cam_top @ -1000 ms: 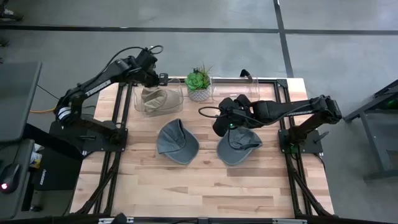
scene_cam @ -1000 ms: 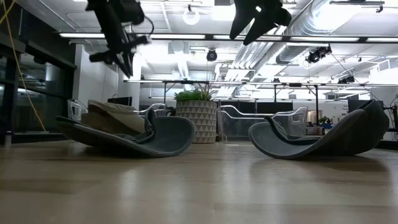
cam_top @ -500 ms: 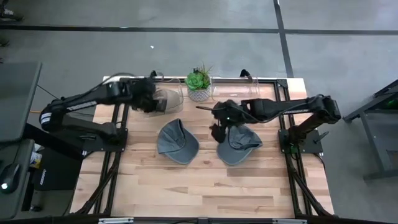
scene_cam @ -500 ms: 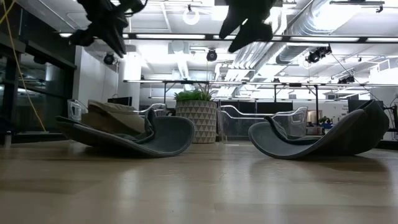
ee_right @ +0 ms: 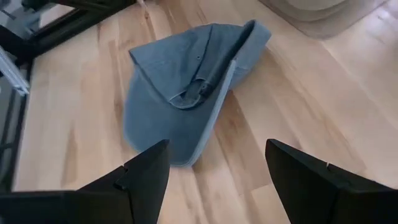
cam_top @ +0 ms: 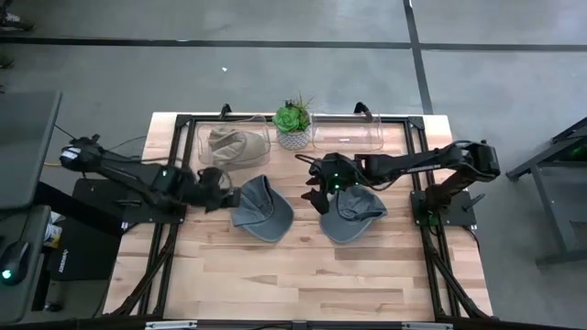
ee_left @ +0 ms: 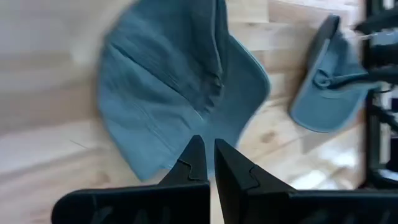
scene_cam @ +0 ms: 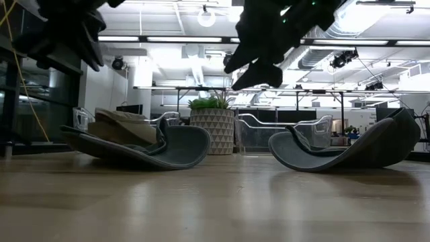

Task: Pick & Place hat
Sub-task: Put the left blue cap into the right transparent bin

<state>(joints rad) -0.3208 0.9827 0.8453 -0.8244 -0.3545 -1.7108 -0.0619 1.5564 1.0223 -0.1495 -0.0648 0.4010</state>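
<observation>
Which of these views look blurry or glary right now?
Left wrist view: the blue cap and wood are motion-smeared. Low view: bright ceiling lights leave both arms as dark silhouettes, the near tabletop soft. High view is evenly lit; right wrist view is fairly sharp.

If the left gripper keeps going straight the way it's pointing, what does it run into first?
Most likely the left grey cap. The left gripper, shut, points right at its near edge, and the high view shows it just beside that cap. How high it sits above the table is unclear.
</observation>
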